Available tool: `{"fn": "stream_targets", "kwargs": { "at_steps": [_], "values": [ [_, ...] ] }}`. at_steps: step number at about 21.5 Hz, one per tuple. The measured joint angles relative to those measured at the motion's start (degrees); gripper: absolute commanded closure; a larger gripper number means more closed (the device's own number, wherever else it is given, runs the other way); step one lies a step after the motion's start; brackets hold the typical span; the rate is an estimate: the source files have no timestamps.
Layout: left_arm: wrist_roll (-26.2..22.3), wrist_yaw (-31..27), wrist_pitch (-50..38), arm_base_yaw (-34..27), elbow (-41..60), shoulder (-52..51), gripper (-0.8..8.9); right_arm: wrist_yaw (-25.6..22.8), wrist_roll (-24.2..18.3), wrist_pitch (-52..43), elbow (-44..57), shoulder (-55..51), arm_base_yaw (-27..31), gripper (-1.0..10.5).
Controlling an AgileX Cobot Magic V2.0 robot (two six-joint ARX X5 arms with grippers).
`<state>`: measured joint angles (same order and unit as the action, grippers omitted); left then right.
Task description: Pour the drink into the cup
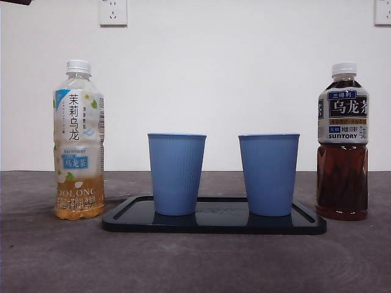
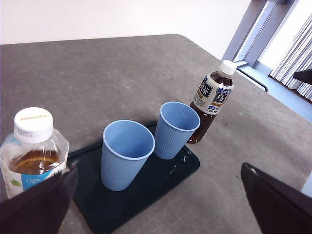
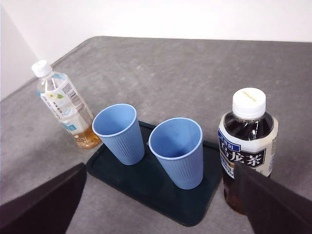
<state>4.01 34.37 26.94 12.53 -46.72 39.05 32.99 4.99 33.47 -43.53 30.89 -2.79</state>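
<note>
Little of the robot shows. The left gripper (image 2: 161, 204) appears as two flat, matte black jaws with straight edges and blunt angled corners, without markings, screws or cables in sight. The right gripper (image 3: 161, 204) looks the same: two plain black wedge-shaped jaws with smooth, dull surfaces and bare edges.

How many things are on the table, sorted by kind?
Capped plastic tea bottles: 2, a pale nearly empty one and a dark fuller one
Blue ribbed plastic cups: 2, and, both upright on the tray
Dark flat tray: 1
Total: 5
</note>
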Motion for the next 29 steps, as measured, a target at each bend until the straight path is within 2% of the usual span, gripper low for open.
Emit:
{"fn": "stream_targets", "kwargs": {
  "at_steps": [5, 9, 13, 17, 21, 29],
  "values": [
    [0.46, 0.0, 4.48, 0.02, 0.0, 0.0, 2.84, -0.74, 0.87, 0.04, 0.0, 0.7, 0.0, 4.6],
    [0.28, -0.02, 9.18, 0.02, 0.0, 0.0, 2.84, -4.79, 0.83, -0.09, 0.26, 3.06, -0.68, 4.6],
    [-0.07, 0.0, 10.23, 0.02, 0.02, 0.0, 2.84, -8.57, 0.85, -3.78, 2.84, 6.14, -2.82, 4.6],
    [-0.31, -0.02, 10.21, 0.04, 0.07, 0.0, 2.84, -13.03, 2.8, -13.68, 8.7, 8.39, -5.84, 4.6],
    [-0.61, -0.02, 10.19, 0.09, 0.07, 0.0, 2.84, -20.85, 5.01, -27.1, 16.48, 9.75, -8.92, 4.6],
    [-1.64, 0.0, 9.46, 0.09, 0.17, 0.0, 2.84, -25.66, 7.39, -58.53, 29.42, 23.39, -9.22, 4.6]
  ]
}}
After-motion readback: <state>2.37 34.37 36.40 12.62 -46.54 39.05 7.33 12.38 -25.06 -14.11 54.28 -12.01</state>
